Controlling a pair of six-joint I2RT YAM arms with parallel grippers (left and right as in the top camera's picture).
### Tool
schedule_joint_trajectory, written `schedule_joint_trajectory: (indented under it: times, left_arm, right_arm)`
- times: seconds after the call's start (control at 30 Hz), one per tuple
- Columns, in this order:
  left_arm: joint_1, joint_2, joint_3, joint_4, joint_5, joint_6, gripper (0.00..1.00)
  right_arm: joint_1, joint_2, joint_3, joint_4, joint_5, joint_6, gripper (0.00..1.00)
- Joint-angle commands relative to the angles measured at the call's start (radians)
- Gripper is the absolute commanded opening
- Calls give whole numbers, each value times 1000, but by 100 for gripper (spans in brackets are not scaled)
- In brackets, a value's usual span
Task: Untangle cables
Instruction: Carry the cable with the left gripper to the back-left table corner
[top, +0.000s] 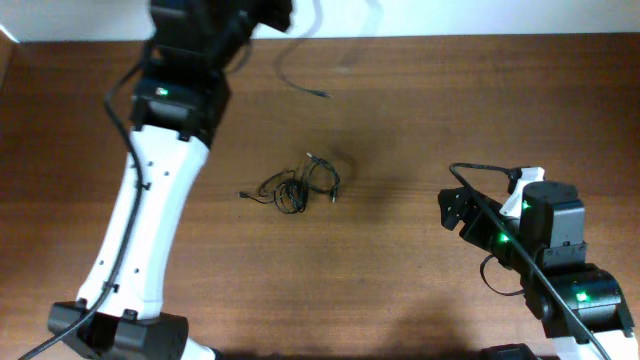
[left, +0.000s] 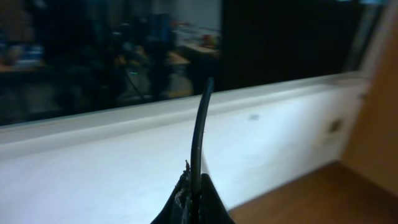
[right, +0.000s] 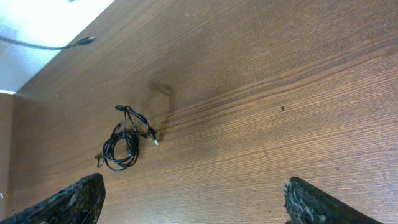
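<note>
on the wooden table (top: 400, 120) the right gripper (right: 194, 199) has its fingers spread wide and holds nothing. the left gripper (left: 194, 202), up at the table's 12 o'clock edge, is pressed together on a single cable (left: 200, 124). the tangled cables (top: 300, 185) lie mid-table at 9 o'clock from the right gripper, their long axis running 9 to 3. the free right gripper seems best placed.

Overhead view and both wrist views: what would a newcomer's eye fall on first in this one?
First comes the tangled bundle of cables, a dark knot near the middle of the bare wooden table. Next is the lone cable, pinched in the shut left end effector at the far edge, with its free end over the table's far side. The right end effector is open, off to the right of the bundle.
</note>
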Motion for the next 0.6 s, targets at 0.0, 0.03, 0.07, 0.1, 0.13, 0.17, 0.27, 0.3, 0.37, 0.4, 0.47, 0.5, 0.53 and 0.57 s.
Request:
schedule_joint_trajectory:
  times: [0.0, 0.03, 0.07, 0.1, 0.13, 0.17, 0.27, 0.3, 0.37, 0.4, 0.47, 0.5, 0.53, 0.57]
  left_arm:
    - [96, 13, 16, 15, -37, 76, 0]
    - [125, 28, 16, 26, -37, 77, 0]
    - [143, 44, 16, 43, -37, 76, 0]
    - [153, 60, 16, 57, -31, 76, 0]
    - [156, 72, 16, 65, -11, 76, 0]
    - [156, 87, 16, 73, 30, 76, 0]
    - [136, 123, 16, 124, 85, 67, 0]
    - [137, 131, 16, 122, 90, 56, 0]
    - [142, 146, 16, 122, 95, 41, 0]
    - [157, 158, 16, 122, 95, 40, 0]
    - [204, 194, 15, 113, 92, 42, 0]
    - [227, 216, 15, 111, 91, 42, 0]
    - [274, 267, 15, 127, 90, 46, 0]
    - [306, 302, 15, 151, 87, 46, 0]
  right_arm:
    - [5, 18, 11, -4, 2, -11, 93]
    - [5, 32, 12, -4, 2, -11, 93]
    - [5, 49, 11, 0, 2, -10, 93]
    - [5, 65, 11, 4, 2, -10, 93]
    - [5, 82, 11, 5, 2, -7, 93]
    - [5, 105, 11, 5, 2, -7, 93]
    - [5, 162, 11, 5, 2, -7, 93]
    - [5, 167, 11, 4, 2, -7, 93]
    - [5, 168, 11, 4, 2, -7, 93]
    - [5, 168, 11, 4, 2, -7, 93]
    - [5, 168, 11, 2, 2, -7, 93]
    - [5, 168, 11, 0, 2, -7, 93]
    - [5, 168, 12, -1, 1, -7, 93]
    - [5, 168, 11, -1, 0, -7, 93]
